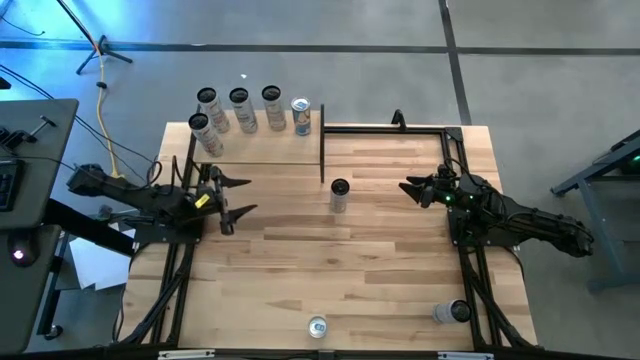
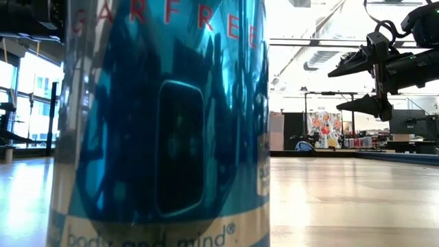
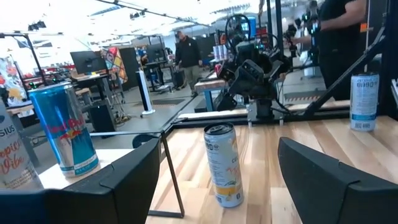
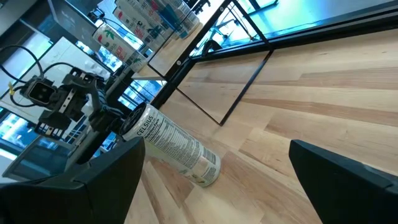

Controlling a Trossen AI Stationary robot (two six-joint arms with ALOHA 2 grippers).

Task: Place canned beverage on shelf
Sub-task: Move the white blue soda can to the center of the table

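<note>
A white canned beverage (image 1: 339, 195) stands upright on its base at the middle of the table, free of both grippers. It also shows in the left wrist view (image 3: 222, 165) and the right wrist view (image 4: 174, 146). The shelf (image 1: 265, 148), a pale board with thin black posts, is at the far left and bears several upright cans (image 1: 238, 108). My left gripper (image 1: 235, 195) is open and empty, left of the can and pointing at it. My right gripper (image 1: 410, 190) is open and empty, right of the can; it also shows in the low view (image 2: 360, 86).
Two more cans stand near the table's near edge, one at the middle (image 1: 317, 327) and one at the right (image 1: 452, 312). The middle one fills the low view (image 2: 158, 123). A bare black frame (image 1: 385, 128) runs along the far right. People (image 3: 185, 50) stand in the room beyond.
</note>
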